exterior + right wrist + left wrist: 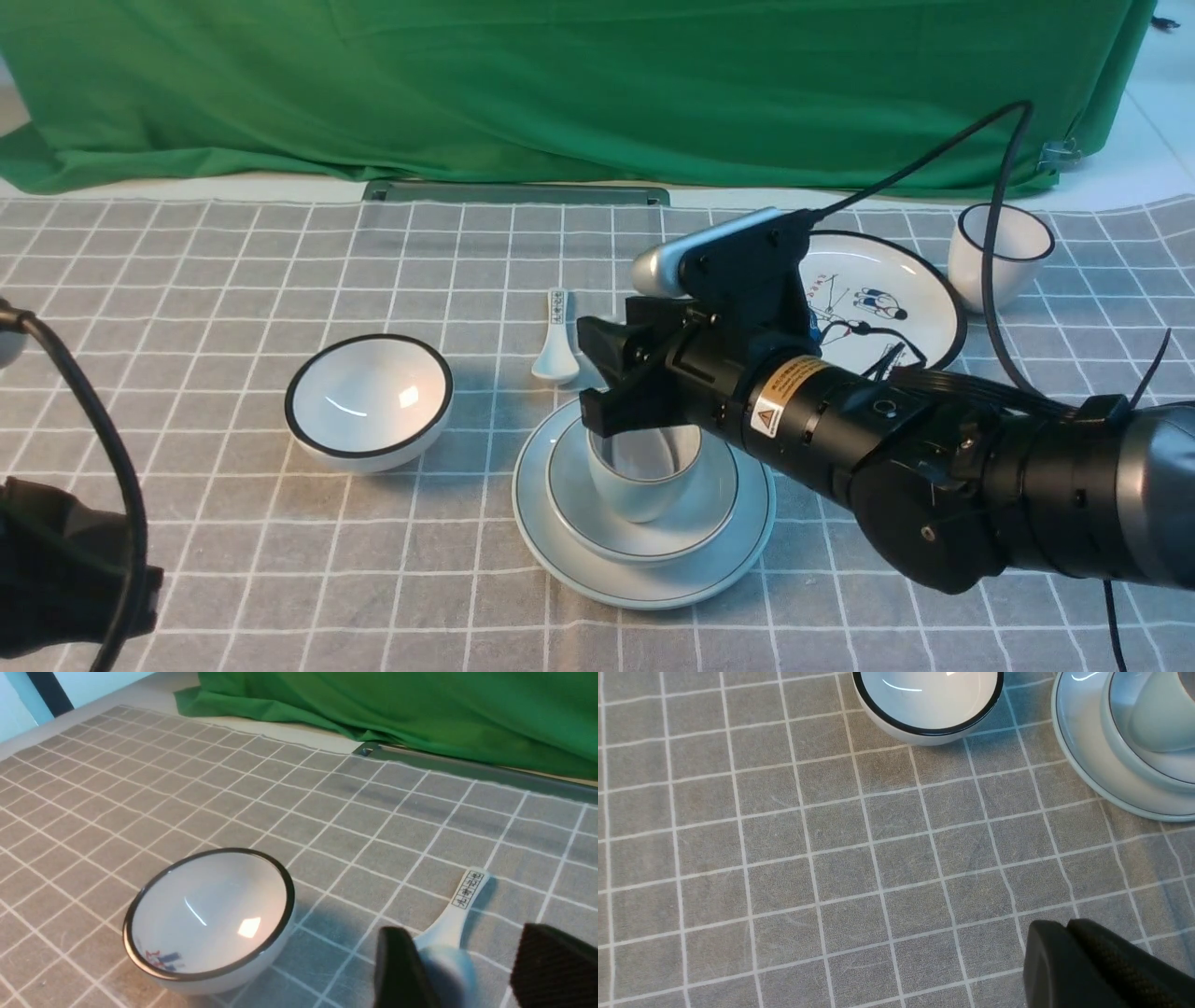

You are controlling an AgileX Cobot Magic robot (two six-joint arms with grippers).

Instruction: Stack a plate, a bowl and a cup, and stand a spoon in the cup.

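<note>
**Inspector:** Item count on the tabletop?

**Technician:** Two plates, two bowls, two cups, one spoon. The plain plate (653,586) lies near the middle. The shallow bowl (719,485) sits in it, and the grey-green cup (644,485) stands upright in that bowl. Apart from this stack there are:
- a black-rimmed bowl (369,401) to its left
- a cartoon plate (896,299) and a black-rimmed cup (1004,257) at the far right
- a small patterned spoon (556,350) lying just behind the stack

**Inspector:** Hand states?

**Technician:** The right hand (597,378) hovers just above the grey-green cup, fingers spread, gripping nothing. The left hand (1066,926) is over bare cloth on the near left, fingers pressed together, empty.

**Inspector:** Differences between views?

**Technician:** Only the left wrist view shows the left hand's fingers; the front view gives just that arm's dark bulk. The right wrist view reveals a red-and-blue mark inside the black-rimmed bowl and printed characters on the spoon handle. The cartoon plate and black-rimmed cup appear in the front view alone.

**Inspector:** Surface and room?

**Technician:** A grey cloth (233,280) with a white grid covers the tabletop. A green drape (560,84) hangs behind it, with a metal strip (513,193) at its foot.
</note>
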